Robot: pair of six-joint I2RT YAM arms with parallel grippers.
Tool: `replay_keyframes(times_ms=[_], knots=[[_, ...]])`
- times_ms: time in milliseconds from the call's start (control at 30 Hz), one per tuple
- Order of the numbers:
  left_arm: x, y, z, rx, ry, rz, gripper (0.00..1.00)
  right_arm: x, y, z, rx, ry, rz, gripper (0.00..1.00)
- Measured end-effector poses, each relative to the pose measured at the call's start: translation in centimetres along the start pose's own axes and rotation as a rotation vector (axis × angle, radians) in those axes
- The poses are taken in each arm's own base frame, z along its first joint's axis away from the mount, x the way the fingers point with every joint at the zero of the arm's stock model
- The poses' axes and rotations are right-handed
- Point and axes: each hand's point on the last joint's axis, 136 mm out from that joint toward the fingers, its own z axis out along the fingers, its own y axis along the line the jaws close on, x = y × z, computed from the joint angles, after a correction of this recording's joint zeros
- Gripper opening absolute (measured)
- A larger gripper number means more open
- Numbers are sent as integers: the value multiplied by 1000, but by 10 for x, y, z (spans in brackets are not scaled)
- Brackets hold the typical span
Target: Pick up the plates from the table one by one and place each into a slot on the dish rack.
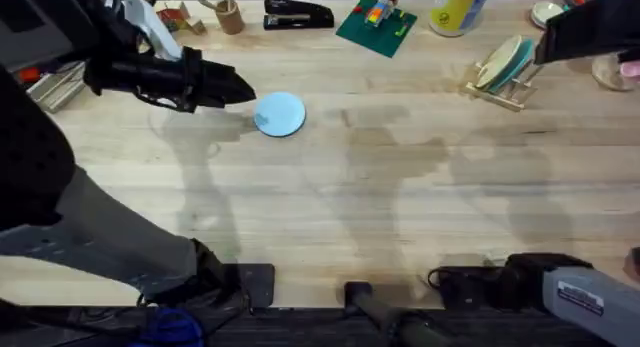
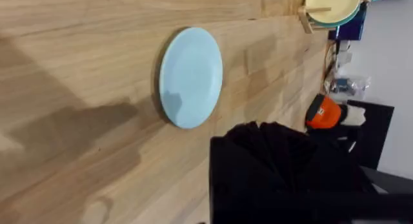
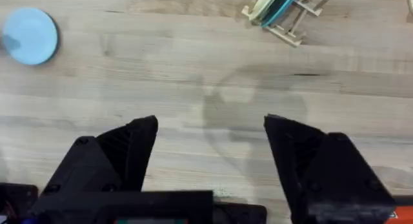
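The light blue plate (image 1: 280,114) lies flat on the bench (image 1: 380,207), the left claw (image 1: 243,88) at its ten o'clock; its jaws are shut. The right claw (image 3: 210,153) gapes, empty. A flat plate could skid away from the dish rack (image 1: 503,75).

I am counting at least three plates, one light blue plate (image 1: 279,114) lying flat on the table (image 1: 400,197) and a cream plate (image 1: 499,61) and teal plate (image 1: 520,60) standing in the one dish rack (image 1: 497,90).
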Motion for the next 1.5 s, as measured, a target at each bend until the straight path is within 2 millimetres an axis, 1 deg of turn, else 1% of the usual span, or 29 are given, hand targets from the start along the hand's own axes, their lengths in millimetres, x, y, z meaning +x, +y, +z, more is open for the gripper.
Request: replay_keyframes(times_ms=[200,633,833,1067,1133,1200,1500], knots=[[-1,2,11,6,20,0,40,0,0,0,0,0,0,995],[-4,11,13,-19,19,-13,40,0,0,0,0,0,0,995],[-7,30,24,-23,31,-36,41,0,0,0,0,0,0,995],[-1,69,45,-45,81,-101,41,0,0,0,0,0,0,995],[2,76,50,-29,92,-134,41,0,0,0,0,0,0,993],[2,77,52,-4,91,-156,41,0,0,0,0,0,0,993],[1,77,53,-4,85,-170,41,1,0,0,0,4,0,993]])
